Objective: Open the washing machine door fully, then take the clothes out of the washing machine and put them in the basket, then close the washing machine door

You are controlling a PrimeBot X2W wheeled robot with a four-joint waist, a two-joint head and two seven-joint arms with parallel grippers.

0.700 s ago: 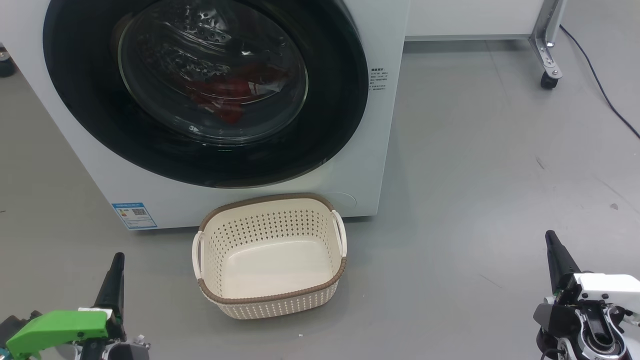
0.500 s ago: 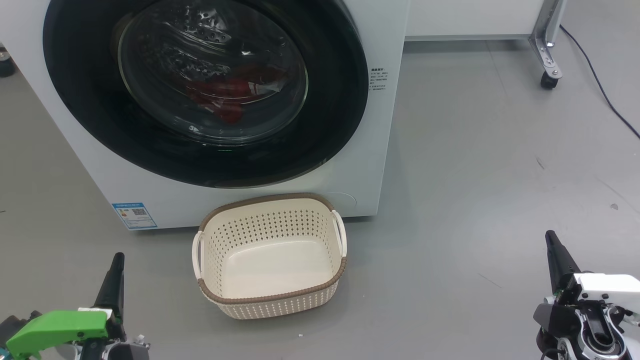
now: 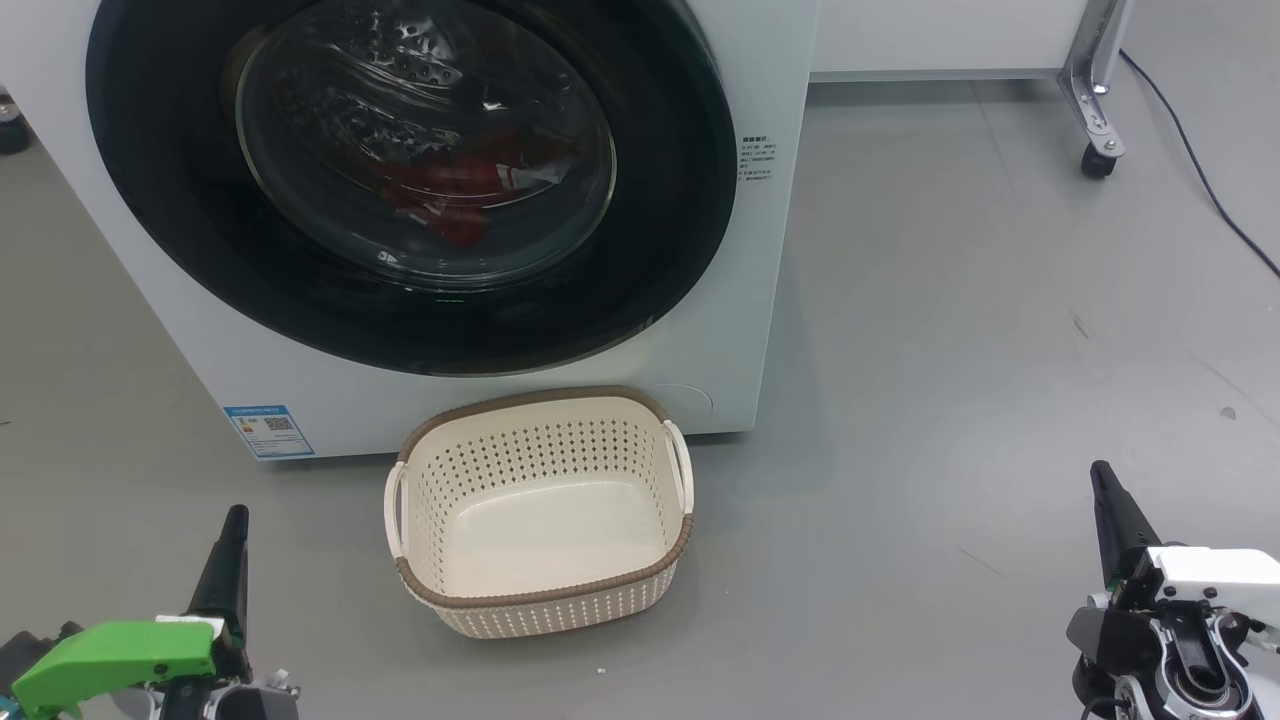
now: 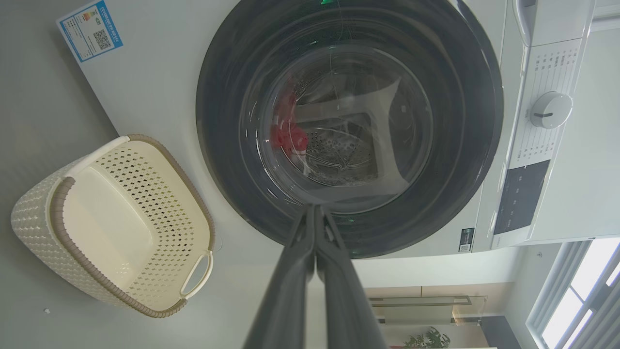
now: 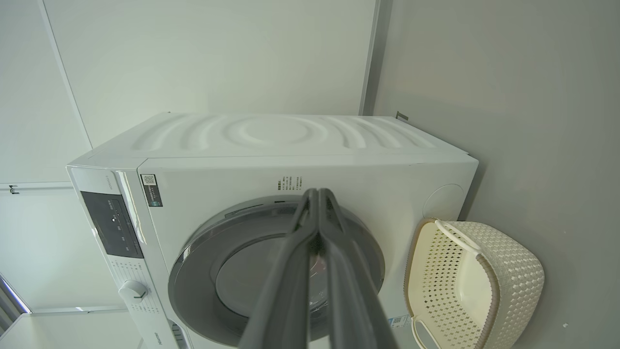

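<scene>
Door: the washing machine door (image 3: 410,170) sits shut in the front of the washing machine (image 3: 765,300); I cannot tell where its catch or pull edge is.
Clothes: the red clothes (image 3: 455,195) lie inside the washing machine, low in the drum, seen through the door's glass.
Basket: the basket (image 3: 540,597) stands empty on the floor just in front of the washing machine, below the door and toward its right front corner.
Left gripper: the left gripper (image 3: 236,520) is clenched on nothing, fingers pressed together, well out in front of the washing machine on its blue-label side.
Right gripper: the right gripper (image 3: 1103,478) is likewise clenched and empty, well out in front of the washing machine and past its right front corner.
Risk, door: the glossy rim likely gives a poor hold, so a finger could skid off it, or the door could stop half open (the task wants it fully open).
Risk, swing: the opening door may meet an arm placed in front of the washing machine.
Risk, clothes: loose fabric may catch at the washing machine's mouth or trail down its front and miss the basket.
Risk, basket: it looks light, so a nudge could push it along the washing machine's front or tip it.
</scene>
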